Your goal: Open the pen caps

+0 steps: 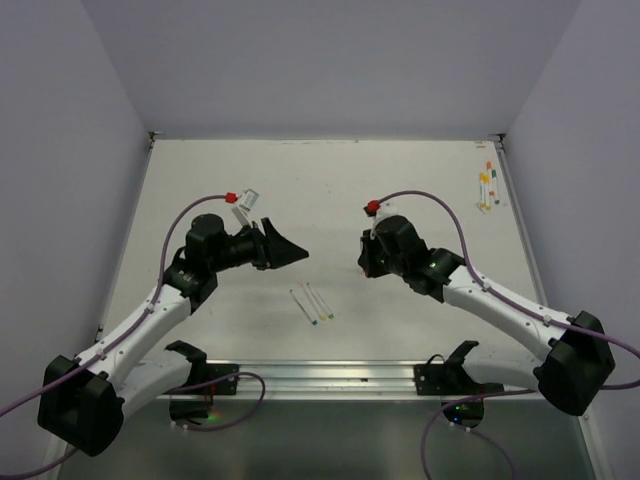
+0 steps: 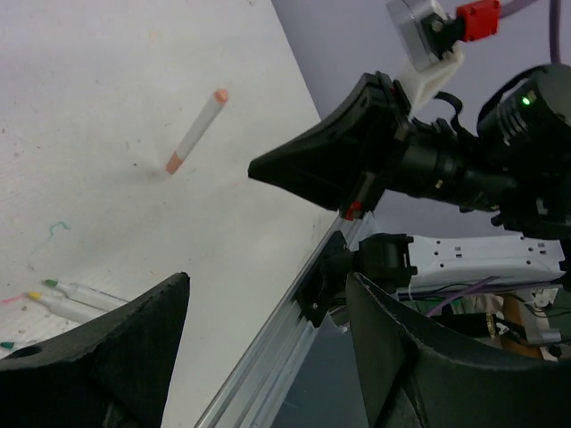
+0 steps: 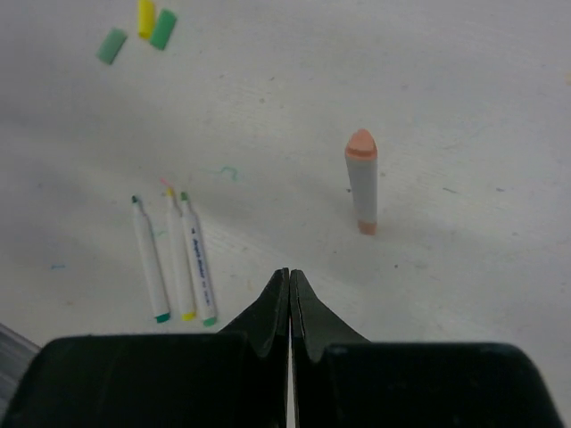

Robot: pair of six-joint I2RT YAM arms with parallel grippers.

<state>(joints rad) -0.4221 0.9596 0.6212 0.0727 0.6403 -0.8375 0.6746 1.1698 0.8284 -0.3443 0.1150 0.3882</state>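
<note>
Three thin white pens (image 1: 312,303) lie side by side on the table between the arms; they also show in the right wrist view (image 3: 174,259) with bare green and yellow tips. Three loose caps, two green (image 3: 111,45) and one yellow (image 3: 145,16), lie beyond them. A short white pen with orange ends (image 3: 361,183) stands upright ahead of my right gripper (image 3: 290,272), which is shut and empty. It also shows in the left wrist view (image 2: 196,134). My left gripper (image 2: 268,281) is open and empty, above the middle of the table. Both grippers (image 1: 300,253) (image 1: 362,262) face each other.
Several more pens with coloured caps (image 1: 487,185) lie at the far right of the table. A metal rail (image 1: 330,375) runs along the near edge. Red plugs with purple cables (image 1: 231,196) sit on both wrists. Grey walls surround the table.
</note>
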